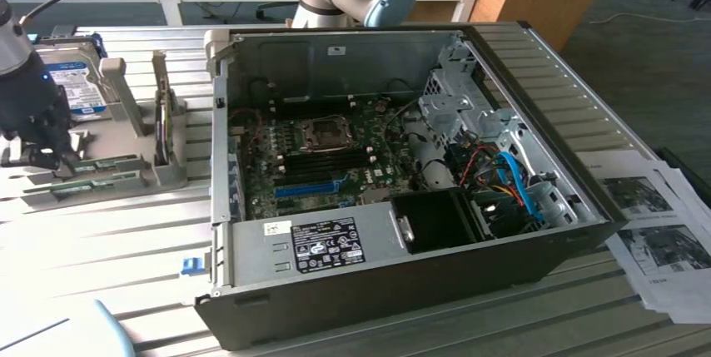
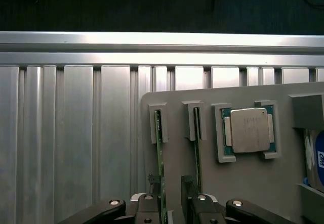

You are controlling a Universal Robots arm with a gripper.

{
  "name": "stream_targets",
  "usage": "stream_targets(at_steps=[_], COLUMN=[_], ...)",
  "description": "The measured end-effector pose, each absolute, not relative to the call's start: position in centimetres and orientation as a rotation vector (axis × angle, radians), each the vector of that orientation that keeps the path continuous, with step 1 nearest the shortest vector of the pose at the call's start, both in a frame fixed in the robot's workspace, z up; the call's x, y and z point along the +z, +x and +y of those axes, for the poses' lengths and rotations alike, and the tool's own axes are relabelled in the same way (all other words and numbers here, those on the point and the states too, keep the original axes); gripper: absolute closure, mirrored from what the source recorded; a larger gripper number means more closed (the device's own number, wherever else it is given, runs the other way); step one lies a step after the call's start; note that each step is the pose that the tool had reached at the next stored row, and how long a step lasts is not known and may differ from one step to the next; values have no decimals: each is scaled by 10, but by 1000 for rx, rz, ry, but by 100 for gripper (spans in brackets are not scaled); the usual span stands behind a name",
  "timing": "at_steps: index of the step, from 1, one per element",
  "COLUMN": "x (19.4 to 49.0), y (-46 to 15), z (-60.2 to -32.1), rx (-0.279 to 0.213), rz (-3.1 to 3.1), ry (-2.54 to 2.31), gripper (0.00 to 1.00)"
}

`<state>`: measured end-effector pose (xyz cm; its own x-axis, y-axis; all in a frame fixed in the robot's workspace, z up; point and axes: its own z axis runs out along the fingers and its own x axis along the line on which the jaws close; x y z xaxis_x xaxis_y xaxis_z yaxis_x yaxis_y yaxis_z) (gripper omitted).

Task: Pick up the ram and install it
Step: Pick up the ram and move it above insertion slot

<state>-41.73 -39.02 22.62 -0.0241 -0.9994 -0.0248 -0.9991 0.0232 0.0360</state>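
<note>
- Ram (image 2: 160, 153) stands on edge in a slot of the grey holder (image 2: 172, 133), with a second stick (image 2: 197, 143) in the next slot.
- The gripper (image 2: 170, 196) hangs low over the holder, open only a little. The ram seems to lie between its fingers without contact, though that is hard to judge.
- A processor (image 2: 249, 129) sits in its own recess.
- The holder rests on the slatted metal surface (image 2: 76, 133), near the open computer case (image 1: 389, 166).
</note>
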Motion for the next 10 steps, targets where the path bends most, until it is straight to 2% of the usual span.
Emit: stream_targets(at_steps=[10], x=[226], y=[-413], z=[-390], rx=[-68], rz=[-2242], ry=[2189], gripper=[71])
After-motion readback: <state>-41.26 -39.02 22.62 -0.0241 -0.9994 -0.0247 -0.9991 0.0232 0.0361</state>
